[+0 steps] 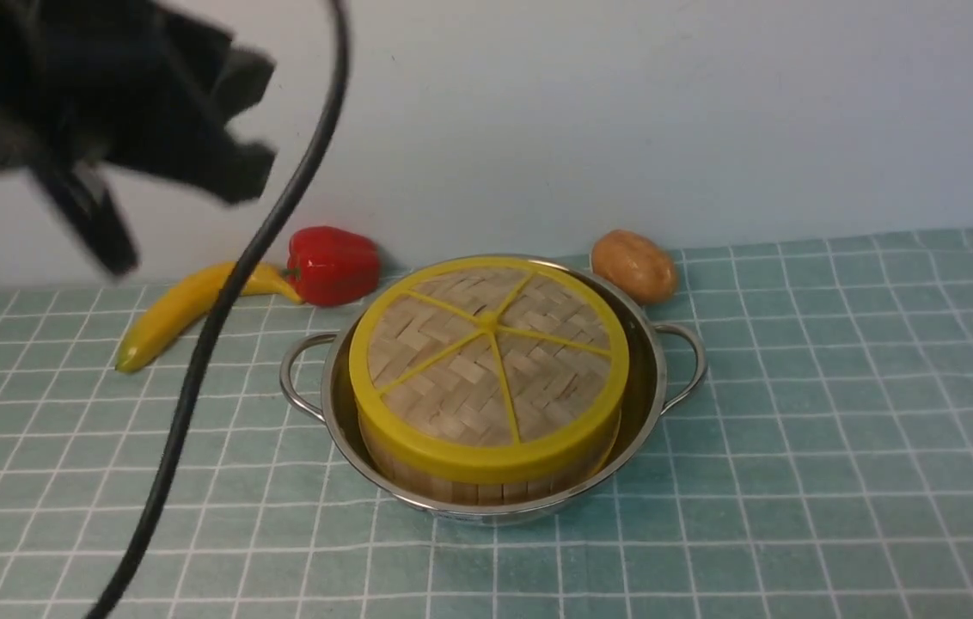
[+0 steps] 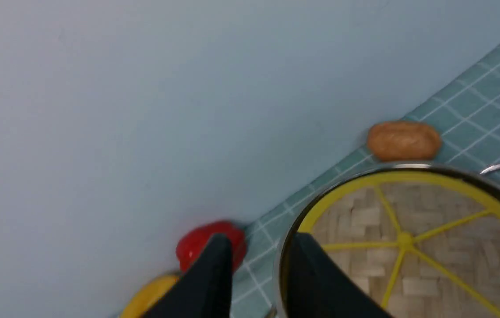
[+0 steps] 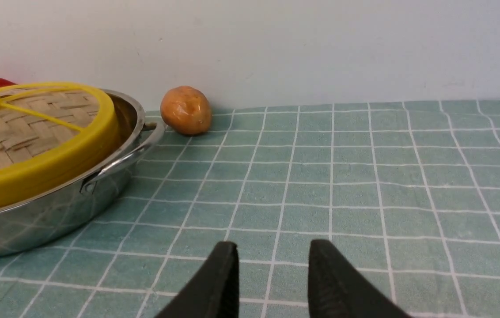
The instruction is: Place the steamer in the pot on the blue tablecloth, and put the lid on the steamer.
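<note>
So the left gripper (image 2: 259,265) is up in the air above the pot's (image 1: 486,507) left side, fingers a modest gap apart with nothing between them. In the front view it's a big dark blur, so I'm going by the left wrist view for that. The right gripper (image 3: 272,274) hangs low over the blue tablecloth (image 1: 839,430), well to the right of the pot, also parted a bit and holding nothing.

The steamer (image 1: 486,477) sits inside the pot, bamboo wall showing just under the lid (image 1: 486,361), which lies flat on top with its yellow rim lined up all round. The pot sits on the cloth covering the tabletop. Looks to me like both steps are done.

Behind the pot: a red pepper (image 1: 333,265) and a banana (image 1: 194,309) to its left, a potato (image 1: 634,265) just behind its right handle.

Handling-wise, I'd guess the lid is light and fairly stiff, woven bamboo with a plastic-looking rim, so the rim edge is the place to pinch it. The steamer is probably light too; grab its wall near the rim. The pot is shiny and likely slippery, so go for the loop handles.
</note>
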You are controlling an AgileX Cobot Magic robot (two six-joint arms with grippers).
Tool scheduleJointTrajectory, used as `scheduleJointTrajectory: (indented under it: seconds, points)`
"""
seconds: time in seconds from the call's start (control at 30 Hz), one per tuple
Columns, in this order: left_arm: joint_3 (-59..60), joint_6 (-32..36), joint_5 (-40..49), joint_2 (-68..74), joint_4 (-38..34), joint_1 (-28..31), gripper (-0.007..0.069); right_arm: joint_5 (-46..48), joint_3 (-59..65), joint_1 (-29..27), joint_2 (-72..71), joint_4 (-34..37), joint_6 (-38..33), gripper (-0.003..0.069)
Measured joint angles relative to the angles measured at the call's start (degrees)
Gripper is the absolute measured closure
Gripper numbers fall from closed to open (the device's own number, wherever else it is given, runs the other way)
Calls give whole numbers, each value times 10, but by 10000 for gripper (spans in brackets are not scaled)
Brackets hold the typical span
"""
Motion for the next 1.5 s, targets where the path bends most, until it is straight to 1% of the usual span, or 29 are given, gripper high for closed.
scheduleJointTrajectory:
  seconds: [0.03,0.1,0.2,0.23,0.37,0.43,0.57,0.63,0.8,1.17,1.5]
  points:
    - [75,0,-37,-39,-14,23,444,0,0,0,0,0,0,417]
    - [164,0,-78,-105,-33,55,439,0,0,0,0,0,0,417]
    - [278,0,-118,-180,-61,108,434,0,0,0,0,0,0,417]
    - [333,0,-129,-230,-79,137,434,0,0,0,0,0,0,417]
    - [451,0,-137,-353,-110,188,430,0,0,0,0,0,0,417]
    - [490,0,-129,-411,-114,202,424,0,0,0,0,0,0,417]
    - [533,0,-108,-485,-113,210,423,0,0,0,0,0,0,417]
    - [556,1,-96,-534,-104,210,414,0,0,0,0,0,0,417]
    - [591,2,-73,-594,-76,210,410,1,0,0,0,0,0,417]
    - [597,-4,-48,-598,-73,210,402,0,0,0,0,0,-2,417]
    - [597,-12,-47,-598,-73,210,402,0,0,0,0,0,-1,417]
